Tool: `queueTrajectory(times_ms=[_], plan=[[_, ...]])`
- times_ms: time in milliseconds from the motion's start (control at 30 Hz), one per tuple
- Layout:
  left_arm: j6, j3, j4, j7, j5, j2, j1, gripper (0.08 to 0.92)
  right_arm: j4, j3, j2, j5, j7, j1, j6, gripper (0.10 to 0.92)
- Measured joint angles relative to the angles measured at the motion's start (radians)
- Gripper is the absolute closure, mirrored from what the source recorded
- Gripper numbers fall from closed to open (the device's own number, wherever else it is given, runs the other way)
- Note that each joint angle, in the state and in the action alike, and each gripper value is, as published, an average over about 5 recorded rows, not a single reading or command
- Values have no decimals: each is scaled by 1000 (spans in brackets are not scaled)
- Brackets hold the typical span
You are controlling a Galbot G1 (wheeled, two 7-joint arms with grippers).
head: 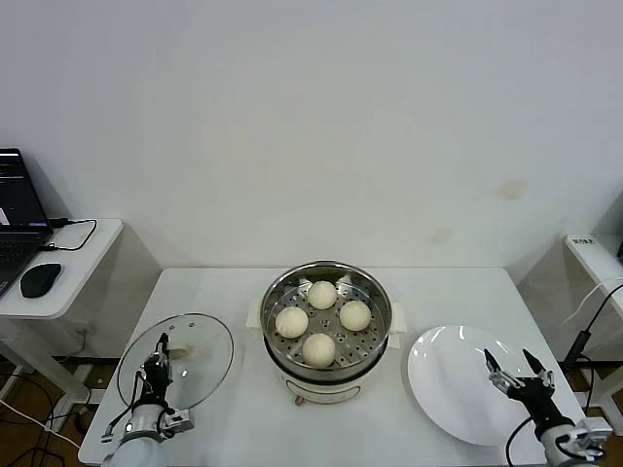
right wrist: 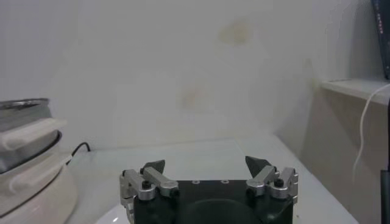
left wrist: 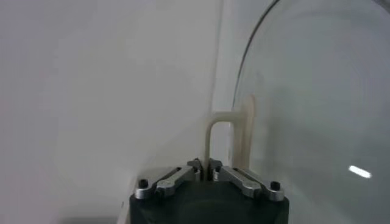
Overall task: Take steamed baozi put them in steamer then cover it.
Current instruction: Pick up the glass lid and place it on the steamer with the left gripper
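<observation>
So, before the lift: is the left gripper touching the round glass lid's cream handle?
Touching. Left wrist view shows the left gripper shut on the cream handle of the glass lid.

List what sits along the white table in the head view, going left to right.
Left gripper shut on the glass lid by its handle → steamer holding four baozi → white plate → open right gripper over the plate's right part.

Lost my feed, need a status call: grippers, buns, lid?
Left gripper shut on glass lid handle, lid off the pot. Right gripper open over white plate. Four baozi in steamer. Nothing blocking.
</observation>
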Motion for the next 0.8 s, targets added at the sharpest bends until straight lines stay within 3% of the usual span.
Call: queueTrajectory(times_ms=[300,800], plan=[[82,-10,-172,67,48,17,47,863,6,-7,2,3,-7,-4,10,203],[230,29,-412,215,120,34,28,863,-8,-19,-10,-8,-12,-4,26,203]])
